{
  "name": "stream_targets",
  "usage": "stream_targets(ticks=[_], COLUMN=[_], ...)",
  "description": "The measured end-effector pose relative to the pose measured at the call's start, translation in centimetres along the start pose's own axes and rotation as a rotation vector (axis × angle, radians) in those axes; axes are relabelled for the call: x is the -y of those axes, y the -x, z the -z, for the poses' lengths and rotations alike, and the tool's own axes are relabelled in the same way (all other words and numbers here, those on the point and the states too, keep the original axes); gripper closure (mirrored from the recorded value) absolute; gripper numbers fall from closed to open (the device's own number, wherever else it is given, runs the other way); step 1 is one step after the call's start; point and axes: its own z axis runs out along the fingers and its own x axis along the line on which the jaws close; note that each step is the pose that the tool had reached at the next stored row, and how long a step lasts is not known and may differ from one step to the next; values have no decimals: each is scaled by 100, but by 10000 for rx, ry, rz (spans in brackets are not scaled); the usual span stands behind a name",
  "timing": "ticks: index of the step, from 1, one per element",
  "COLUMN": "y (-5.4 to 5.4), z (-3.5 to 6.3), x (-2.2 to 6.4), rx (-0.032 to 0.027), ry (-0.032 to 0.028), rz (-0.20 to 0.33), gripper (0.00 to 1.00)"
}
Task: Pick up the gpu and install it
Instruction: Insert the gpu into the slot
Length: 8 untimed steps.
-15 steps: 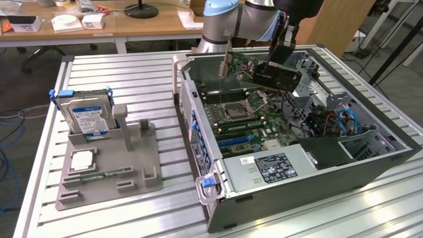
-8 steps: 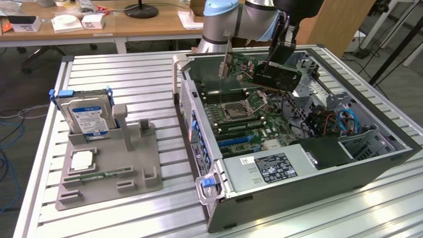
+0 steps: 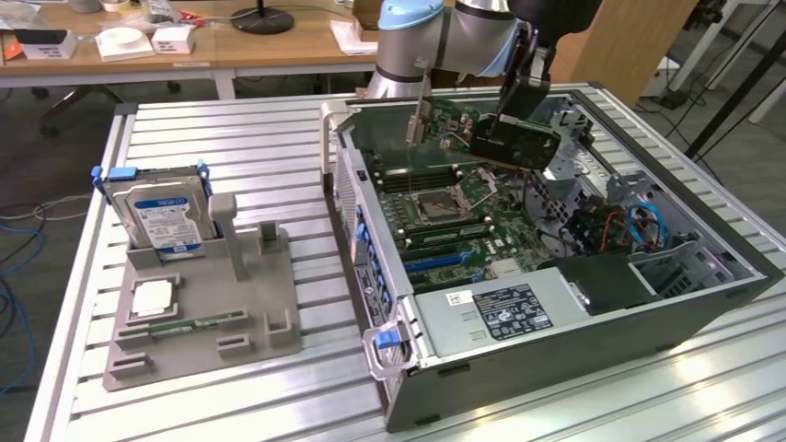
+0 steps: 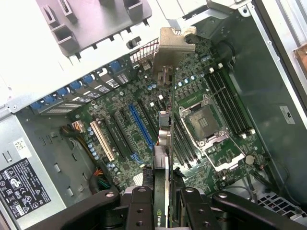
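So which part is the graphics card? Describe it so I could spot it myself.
Find the open computer case on the exterior view's right. Above its motherboard, the gripper holds the gpu in the air. It is a green board with a black cooler and silver end bracket, unlike the blue-labelled hard drive standing in the grey holder.
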Motion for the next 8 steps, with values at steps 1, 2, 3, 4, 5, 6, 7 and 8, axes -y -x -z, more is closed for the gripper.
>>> stream_targets(ticks=[1,2,3,4,5,6,7,8], y=[0,0,0,0,0,0,0,0], z=[0,0,0,0,0,0,0,0], x=[0,0,0,0,0,0,0,0], rx=[0,-1,-2,-2,-4,-5,-6,-6], ry=[0,1,2,2,2,2,3,4], rz=[7,20,41,66,87,106,125,142], gripper=[74,74,74,74,74,74,74,74])
